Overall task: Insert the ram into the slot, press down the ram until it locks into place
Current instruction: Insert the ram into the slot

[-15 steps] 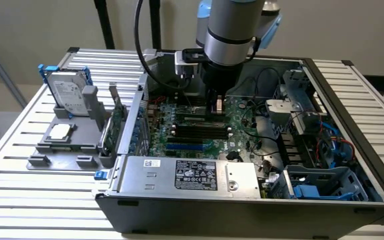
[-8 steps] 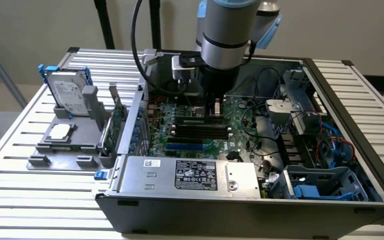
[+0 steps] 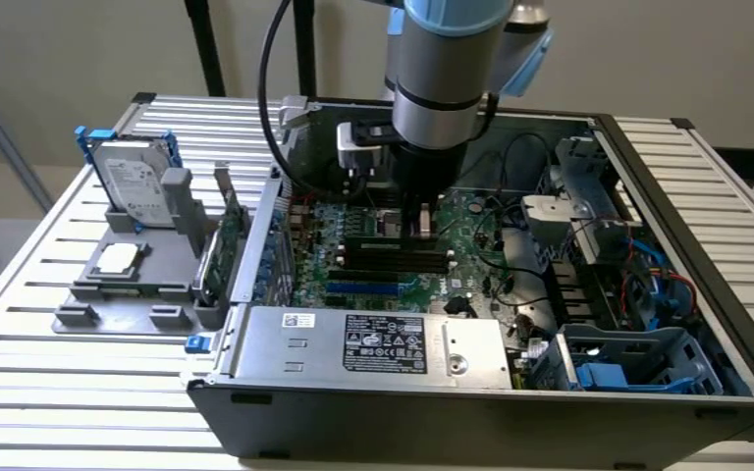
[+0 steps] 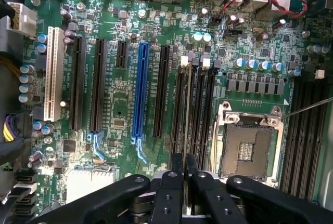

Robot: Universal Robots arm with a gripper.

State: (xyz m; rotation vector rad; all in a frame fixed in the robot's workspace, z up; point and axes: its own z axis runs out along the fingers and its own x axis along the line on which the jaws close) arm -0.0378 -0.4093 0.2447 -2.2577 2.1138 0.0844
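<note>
My gripper (image 3: 419,224) hangs low inside the open computer case (image 3: 691,196), over the motherboard. In the wrist view its black fingers (image 4: 171,182) are shut on the ram (image 4: 184,109), a thin stick seen edge-on that runs away from the fingertips. From the exterior view the ram (image 3: 377,226) reaches toward that view's left. It lies in line with one slot in a group of parallel black memory slots (image 4: 200,109) beside the processor socket (image 4: 250,141). Those slots (image 3: 384,257) sit just below the gripper. I cannot tell whether the ram touches its slot.
A blue slot (image 4: 139,89) and a white slot (image 4: 51,73) lie further along the board. Upright green cards (image 3: 227,245) and a hard drive (image 3: 134,182) on a grey fixture stand outside the case. The power supply (image 3: 377,343) and a drive cage (image 3: 639,363) line the near side.
</note>
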